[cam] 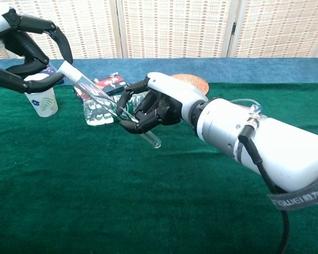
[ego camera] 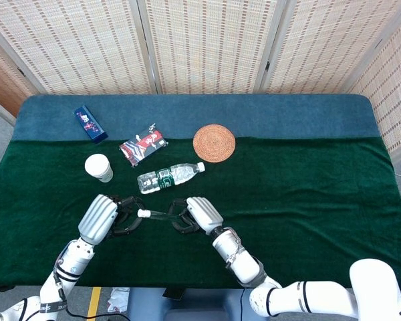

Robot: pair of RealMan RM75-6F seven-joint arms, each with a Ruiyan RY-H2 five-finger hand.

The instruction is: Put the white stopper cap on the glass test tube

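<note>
The right hand (cam: 148, 108) grips the glass tube (cam: 114, 108) above the tabletop (cam: 148, 211). The left hand (cam: 26, 50) pinches the white cap (cam: 69, 69), which seems already on the tube mouth; pressing and releasing remain.

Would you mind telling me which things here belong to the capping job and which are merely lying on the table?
In the job:
glass test tube, held in the right hand
white stopper cap, on the tube's end at the left hand

Lying about:
paper cup
water bottle
woven coaster
red packet
blue box
</note>
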